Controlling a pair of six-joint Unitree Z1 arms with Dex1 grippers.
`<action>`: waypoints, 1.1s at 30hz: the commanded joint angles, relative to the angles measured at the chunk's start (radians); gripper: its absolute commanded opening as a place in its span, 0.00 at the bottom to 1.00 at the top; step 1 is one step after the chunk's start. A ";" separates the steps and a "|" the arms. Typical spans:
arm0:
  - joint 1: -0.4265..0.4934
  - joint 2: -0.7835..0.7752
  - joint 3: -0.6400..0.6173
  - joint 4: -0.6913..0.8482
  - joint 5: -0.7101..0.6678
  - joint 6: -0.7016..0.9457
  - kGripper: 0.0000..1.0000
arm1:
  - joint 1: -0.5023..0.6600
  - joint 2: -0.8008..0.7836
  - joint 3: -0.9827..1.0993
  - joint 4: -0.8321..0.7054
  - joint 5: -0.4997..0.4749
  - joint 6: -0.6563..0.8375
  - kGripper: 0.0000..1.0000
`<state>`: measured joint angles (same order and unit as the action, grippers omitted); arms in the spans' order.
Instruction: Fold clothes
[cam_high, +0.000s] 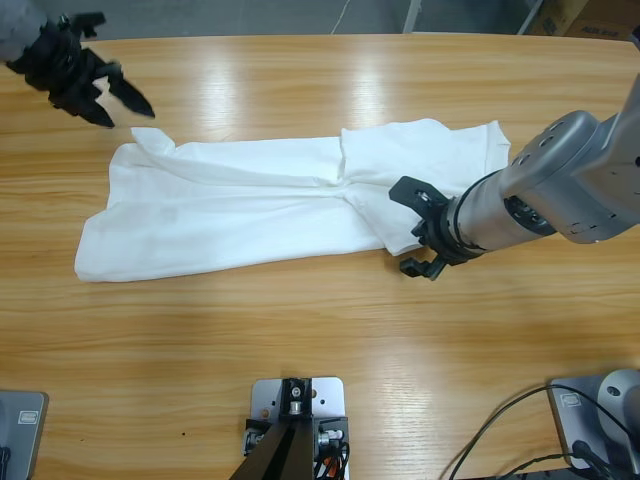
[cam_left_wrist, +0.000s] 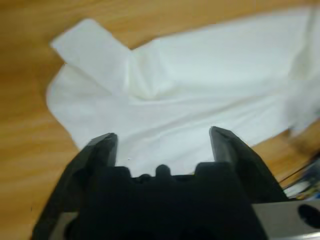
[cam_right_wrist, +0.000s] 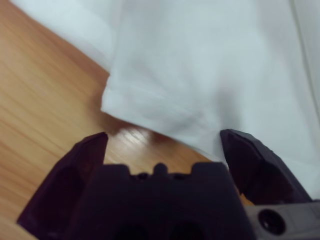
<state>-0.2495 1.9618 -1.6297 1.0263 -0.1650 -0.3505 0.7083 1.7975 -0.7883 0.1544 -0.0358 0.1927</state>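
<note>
The clothes are one white T-shirt (cam_high: 250, 205) lying flat and lengthwise across the wooden table (cam_high: 300, 340), partly folded, with a small flap (cam_high: 150, 140) turned over at its far left corner. My left gripper (cam_high: 122, 112) hangs open above the table just beyond that corner, holding nothing. The left wrist view looks down on the shirt (cam_left_wrist: 200, 75) and the flap (cam_left_wrist: 95, 50) from between the jaws of the left gripper (cam_left_wrist: 162, 137). My right gripper (cam_high: 405, 228) is open at the hem of a sleeve (cam_high: 385, 215), and in its wrist view the right gripper (cam_right_wrist: 164, 137) has the sleeve hem (cam_right_wrist: 150, 107) just ahead.
Bare wood runs along the near side of the shirt. Black cables (cam_high: 520, 430) lie at the bottom right corner. A cardboard box (cam_high: 585, 15) stands beyond the table's far right edge.
</note>
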 joint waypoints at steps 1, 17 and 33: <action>0.007 0.103 -0.020 0.086 -0.005 -0.416 0.50 | 0.011 0.053 0.035 -0.020 0.008 0.011 0.91; 0.065 0.272 -0.144 0.107 0.053 -0.557 0.60 | 0.010 0.089 0.054 -0.051 0.014 0.010 0.91; 0.065 0.338 -0.185 0.144 0.040 -0.546 0.45 | 0.011 0.108 0.052 -0.067 0.025 0.010 0.91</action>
<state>-0.1900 2.2269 -1.7908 1.1584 -0.1266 -0.9000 0.7085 1.8216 -0.7747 0.0901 -0.0278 0.1927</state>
